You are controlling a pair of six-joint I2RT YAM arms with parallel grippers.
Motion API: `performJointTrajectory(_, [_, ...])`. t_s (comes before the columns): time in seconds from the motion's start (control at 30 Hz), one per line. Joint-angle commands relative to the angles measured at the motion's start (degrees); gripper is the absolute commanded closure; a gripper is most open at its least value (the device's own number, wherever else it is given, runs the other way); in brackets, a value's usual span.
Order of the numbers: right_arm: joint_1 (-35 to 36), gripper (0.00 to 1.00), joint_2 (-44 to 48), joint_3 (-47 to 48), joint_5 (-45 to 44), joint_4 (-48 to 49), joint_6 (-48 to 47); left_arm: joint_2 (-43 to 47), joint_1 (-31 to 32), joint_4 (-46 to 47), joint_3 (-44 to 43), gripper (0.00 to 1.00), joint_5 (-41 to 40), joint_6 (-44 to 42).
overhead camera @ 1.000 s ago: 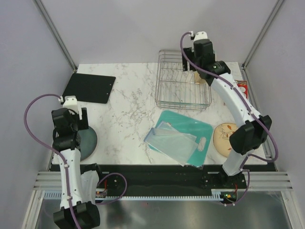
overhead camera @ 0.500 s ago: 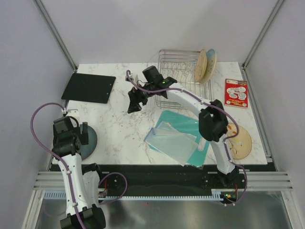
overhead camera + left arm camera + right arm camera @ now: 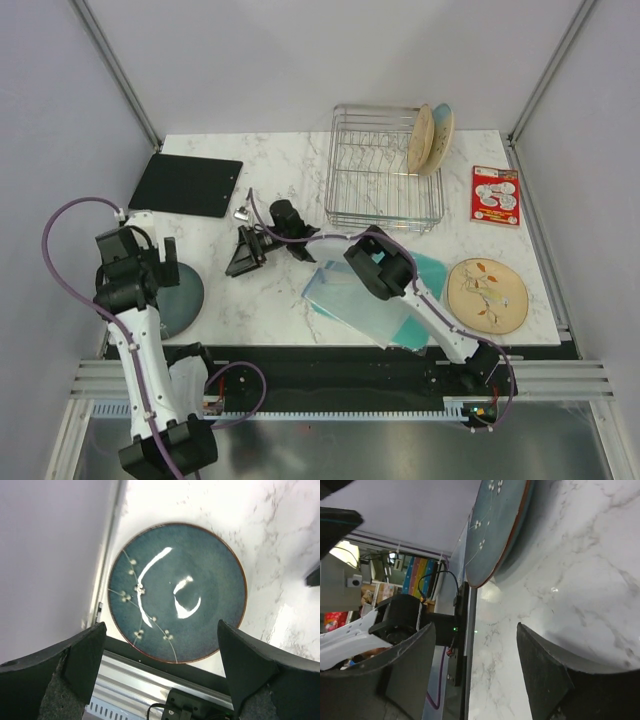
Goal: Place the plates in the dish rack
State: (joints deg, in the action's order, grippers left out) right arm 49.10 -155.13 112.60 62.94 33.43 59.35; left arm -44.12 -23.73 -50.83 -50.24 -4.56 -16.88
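Note:
A dark grey-blue plate [image 3: 188, 300] with faint white sprigs lies flat at the table's near left edge; it fills the left wrist view [image 3: 177, 592]. My left gripper [image 3: 168, 268] hovers over its far rim, open and empty [image 3: 160, 680]. My right gripper [image 3: 238, 262] reaches far left across the table, low, open and empty [image 3: 475, 680], pointing at that plate [image 3: 497, 527] with a gap between them. The wire dish rack [image 3: 372, 205] holds a tan plate [image 3: 421, 138] and a cream-and-light-blue plate [image 3: 441, 125] upright at its right end. Another tan plate [image 3: 487, 295] lies flat at the near right.
A teal cutting board [image 3: 428, 268] with a clear plastic sheet [image 3: 355, 300] lies in front of the rack, under my right arm. A black mat [image 3: 188, 183] is at the back left. A red-and-white card [image 3: 495, 195] lies right of the rack.
My right arm has swung from the rack's right end down and left across the table toward the dark plate. Two plates now stand in the rack. My left arm shifted slightly.

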Motion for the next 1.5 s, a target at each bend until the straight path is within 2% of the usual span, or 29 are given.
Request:
performJointTrajectory(0.0, [3.89,0.28,0.89,9.82,-4.12,-7.31,-5.38,4.56,-0.44,2.92,-3.46,0.02,-3.00,3.35])
performJointTrajectory(0.07, [5.04,0.28,-1.57,13.69,-8.25,-10.73,-5.65,4.74,-0.36,3.80,-4.07,0.02,-3.18,3.87])
performJointTrajectory(0.2, [6.27,0.39,-2.10,14.75,-18.10,-22.50,-12.67,3.95,-0.36,3.19,-7.24,0.02,-2.65,6.77])
performJointTrajectory(0.37, [7.15,0.40,-2.02,13.18,-25.65,-29.46,-13.29,3.42,-0.27,1.88,-11.89,0.02,0.16,9.41])
performJointTrajectory(0.53, [7.94,0.40,-2.46,14.40,-28.92,-31.32,-16.02,3.60,-0.27,0.21,-13.74,0.02,1.83,9.68])
performJointTrajectory(0.83, [11.89,0.41,-6.50,18.53,-27.95,-31.32,-15.24,2.81,0.52,-1.02,-16.29,0.02,1.74,9.49])
performJointTrajectory(0.9, [12.24,0.46,-7.47,18.80,-28.92,-31.32,-14.01,2.20,0.52,-1.64,-17.43,0.02,1.92,10.38])
performJointTrajectory(0.97, [12.25,0.56,-8.34,18.89,-30.50,-31.15,-12.78,1.93,0.52,-2.52,-18.49,0.02,2.18,10.73])
performJointTrajectory(1.0, [12.25,0.70,-8.52,18.89,-30.51,-30.80,-12.86,1.84,0.52,-2.70,-18.58,0.02,2.10,10.65])
performJointTrajectory(1.03, [12.16,0.95,-8.52,18.71,-30.77,-30.71,-13.12,1.76,0.52,-2.96,-18.49,0.02,1.57,10.64])
performJointTrajectory(1.07, [12.07,1.00,-7.57,17.58,-31.03,-30.79,-13.64,1.58,0.52,-3.13,-18.32,0.02,1.74,10.47])
performJointTrajectory(1.2, [8.22,1.00,-1.59,11.08,-31.65,-32.28,-15.48,0.79,0.52,-2.00,-15.34,0.02,5.86,9.42])
performJointTrajectory(1.27, [5.76,1.00,2.96,6.61,-32.61,-34.91,-17.24,0.09,0.61,1.32,-11.21,0.02,8.15,8.89])
performJointTrajectory(1.47, [-5.23,1.00,13.07,-1.39,-34.55,-43.00,-29.46,-3.59,0.43,9.95,-3.65,0.01,9.74,6.25])
